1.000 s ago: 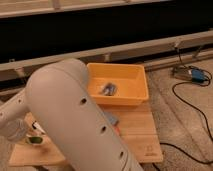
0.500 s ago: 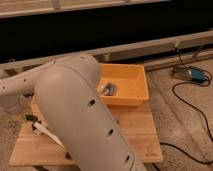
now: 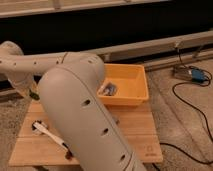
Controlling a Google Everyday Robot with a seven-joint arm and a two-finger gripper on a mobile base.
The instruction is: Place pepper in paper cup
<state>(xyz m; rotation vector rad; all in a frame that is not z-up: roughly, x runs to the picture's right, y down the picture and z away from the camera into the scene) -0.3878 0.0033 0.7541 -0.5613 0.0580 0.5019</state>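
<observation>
The pepper shows in the camera view; the paper cup does not. My arm (image 3: 85, 115) fills the middle and lower left: a thick pale segment rises from the bottom edge, bends near the top and runs left to a joint (image 3: 12, 57). My gripper is in view; it hangs below the arm's far-left end and holds the pepper. A wooden board (image 3: 137, 132) lies on the floor, and the arm covers much of it.
A yellow bin (image 3: 131, 96) stands at the back of the board with a small dark and silver object (image 3: 107, 89) inside. A white-handled tool (image 3: 50, 134) lies on the board's left. A blue box (image 3: 198, 75) and black cables (image 3: 192, 107) are at right.
The arm has swung: its upper segment now reaches far left and higher. A green object seen on the board's left one second ago still shows.
</observation>
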